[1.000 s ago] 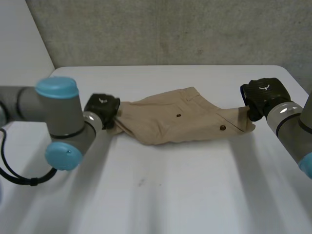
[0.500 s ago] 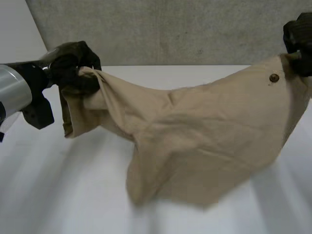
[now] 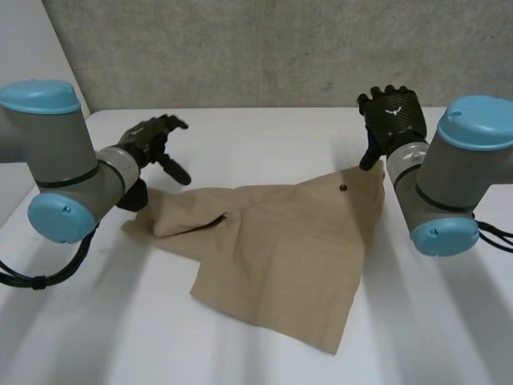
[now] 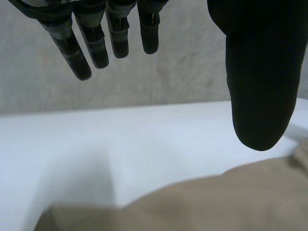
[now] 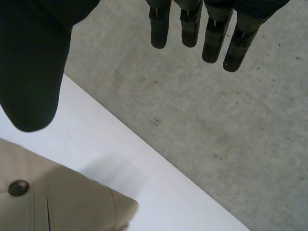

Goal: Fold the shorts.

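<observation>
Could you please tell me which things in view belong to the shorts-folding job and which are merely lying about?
Part of the job:
tan shorts, lying crumpled on the table
left hand, open, beside one end of them
right hand, open, by their buttoned corner

Merely there:
white table, bearing the shorts
grey wall behind it

A white tabletop point(image 3: 264, 128) ran back to a rough grey concrete wall point(image 3: 280, 48) at twelve o'clock. A plain white panel point(image 3: 24, 40) stood at ten o'clock.
</observation>
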